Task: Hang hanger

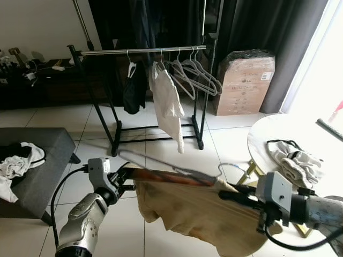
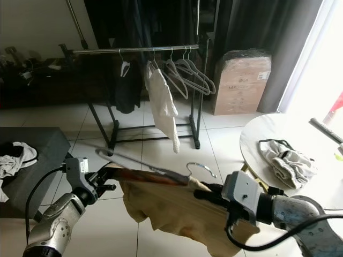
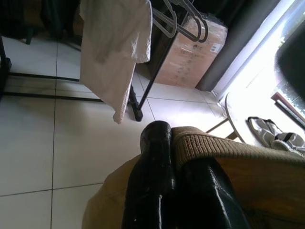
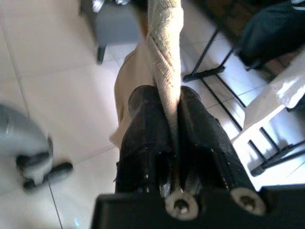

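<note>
Left eye view: both grippers, left [image 1: 124, 179] and right [image 1: 228, 191], jaws clenched on a tan sweater [image 1: 198, 211] with a hanger [image 1: 177, 172] only partly in its opening, well short of the clothes rail [image 1: 142, 50].

The rack [image 1: 144, 51] stands at 12 o'clock with hangers [image 1: 198, 75] and clothes on its rail. A box [image 1: 244, 83] sits at 1 o'clock, the worktop [image 1: 268, 134] with a cloth [image 1: 295, 163] at 3, a bench [image 1: 40, 160] at 9.
</note>
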